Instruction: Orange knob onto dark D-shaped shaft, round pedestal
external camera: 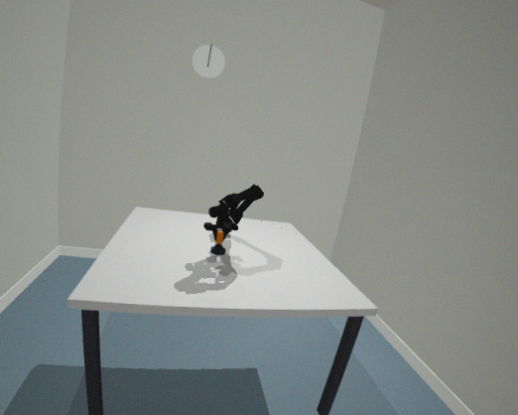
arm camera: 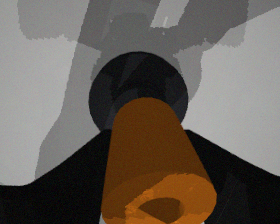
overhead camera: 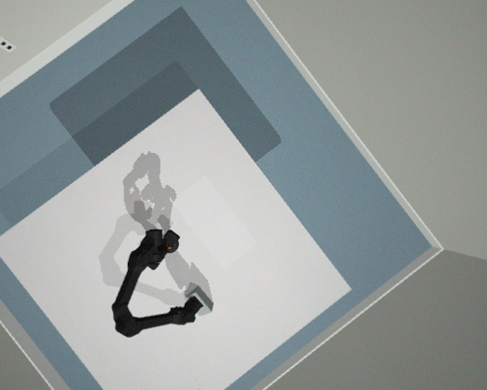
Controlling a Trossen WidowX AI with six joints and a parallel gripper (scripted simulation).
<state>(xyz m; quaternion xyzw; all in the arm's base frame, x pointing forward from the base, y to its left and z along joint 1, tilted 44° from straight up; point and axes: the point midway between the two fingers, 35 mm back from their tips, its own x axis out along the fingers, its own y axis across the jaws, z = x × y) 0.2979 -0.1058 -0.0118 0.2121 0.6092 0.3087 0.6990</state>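
1 orange knob (arm camera: 152,175), 1 pedestal (arm camera: 118,90), 1 end effector (arm camera: 151,189).

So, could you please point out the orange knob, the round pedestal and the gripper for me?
orange knob (arm camera: 151,163): wrist view, on its side wall.
round pedestal (arm camera: 106,92): wrist view, on its dark left rim behind the knob.
gripper (arm camera: 153,212): wrist view, between the fingertips, closed on the knob.

Knob (arm camera: 153,176) fills the gap betw. the fingers; pedestal (arm camera: 139,92) sits right below. Table (external camera: 301,278) w/ open room all round; arm's base (overhead camera: 200,299) well apart.
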